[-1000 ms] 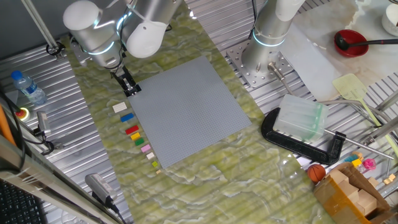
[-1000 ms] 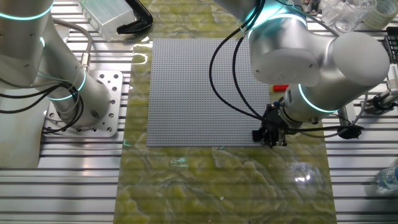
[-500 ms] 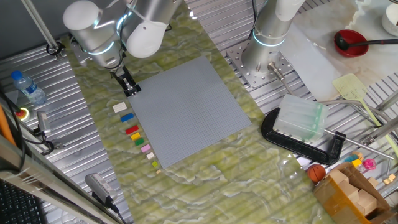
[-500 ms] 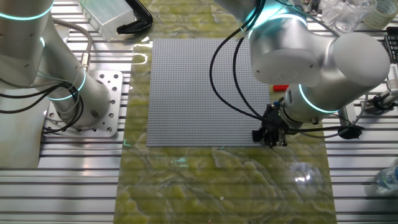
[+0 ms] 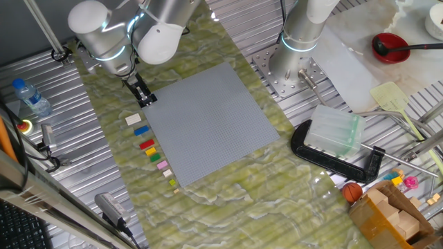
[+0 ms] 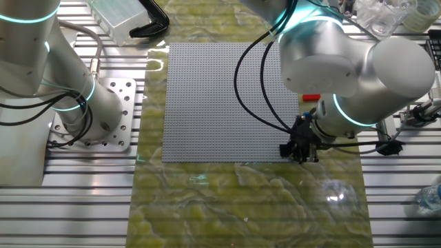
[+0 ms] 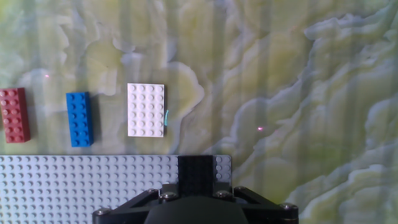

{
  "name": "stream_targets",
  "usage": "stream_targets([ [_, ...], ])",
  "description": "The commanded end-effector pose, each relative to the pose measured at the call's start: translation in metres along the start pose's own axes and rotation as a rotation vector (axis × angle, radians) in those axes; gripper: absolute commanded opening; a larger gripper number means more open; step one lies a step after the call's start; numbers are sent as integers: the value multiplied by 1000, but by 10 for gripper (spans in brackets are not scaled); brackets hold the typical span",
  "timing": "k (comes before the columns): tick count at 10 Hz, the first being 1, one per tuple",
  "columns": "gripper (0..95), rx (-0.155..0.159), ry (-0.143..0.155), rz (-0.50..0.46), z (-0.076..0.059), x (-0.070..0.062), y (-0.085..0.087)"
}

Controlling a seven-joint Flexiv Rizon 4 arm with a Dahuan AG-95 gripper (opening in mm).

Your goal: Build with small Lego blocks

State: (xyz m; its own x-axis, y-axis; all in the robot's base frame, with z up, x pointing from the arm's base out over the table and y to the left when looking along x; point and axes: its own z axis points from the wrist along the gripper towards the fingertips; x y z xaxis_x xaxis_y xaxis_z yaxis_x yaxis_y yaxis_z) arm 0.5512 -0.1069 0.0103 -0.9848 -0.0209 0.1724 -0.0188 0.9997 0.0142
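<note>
Black brick [image 7: 195, 172] half-hidden by hand [image 7: 195, 198]

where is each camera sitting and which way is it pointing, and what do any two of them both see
One fixed view: high, looking down on the grey baseplate, the row of small Lego blocks beside it, the arm and gripper.
The other fixed view: high on the opposite side; the arm hides most blocks.
Hand view: on the hand, looking down at the white block and blue block; gripper body shows.
All share the baseplate.
</note>
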Motion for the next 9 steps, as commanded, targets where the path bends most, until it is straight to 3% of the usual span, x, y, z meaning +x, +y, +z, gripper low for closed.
stream_targets([
  [1, 0, -1, 0, 1, 30, -2, 0],
  [5, 0, -5, 9, 0, 34, -3, 1],
  [9, 0, 0, 27, 2, 25, 0, 1],
])
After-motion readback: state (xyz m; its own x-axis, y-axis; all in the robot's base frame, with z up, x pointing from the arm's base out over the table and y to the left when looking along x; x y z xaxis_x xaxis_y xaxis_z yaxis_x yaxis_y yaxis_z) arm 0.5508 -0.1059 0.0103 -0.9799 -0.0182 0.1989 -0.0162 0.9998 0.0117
